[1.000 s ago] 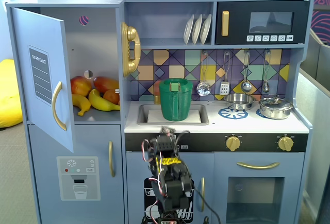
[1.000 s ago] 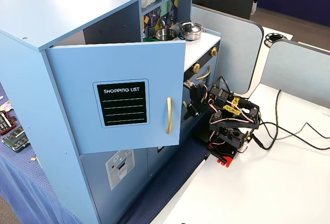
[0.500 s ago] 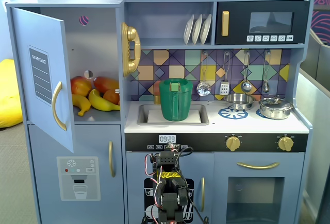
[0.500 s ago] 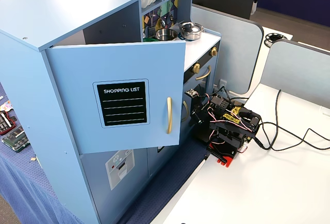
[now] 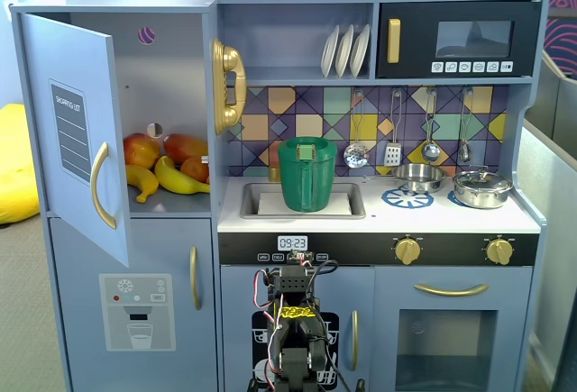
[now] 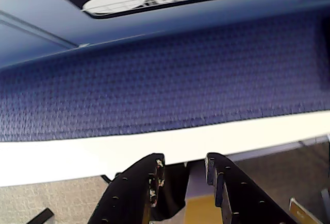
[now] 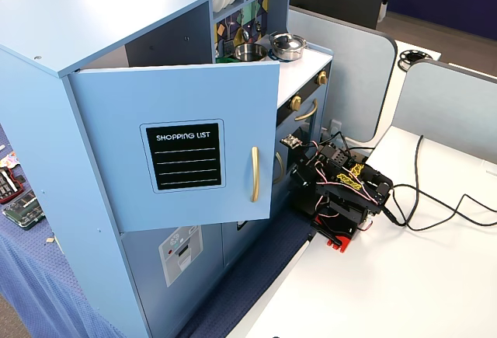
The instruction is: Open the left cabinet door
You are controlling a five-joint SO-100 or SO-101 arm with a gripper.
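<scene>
One left cabinet door (image 5: 77,131) stood swung open, three doors shut; pincer (image 6: 184,168) slightly spread, empty, folded low.

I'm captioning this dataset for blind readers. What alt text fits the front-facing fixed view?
A pale blue toy kitchen with its left cabinet door swung wide open, showing toy fruit on the shelf inside. A green pitcher stands in the sink, and the robot arm sits folded low in front, away from the door.
</scene>
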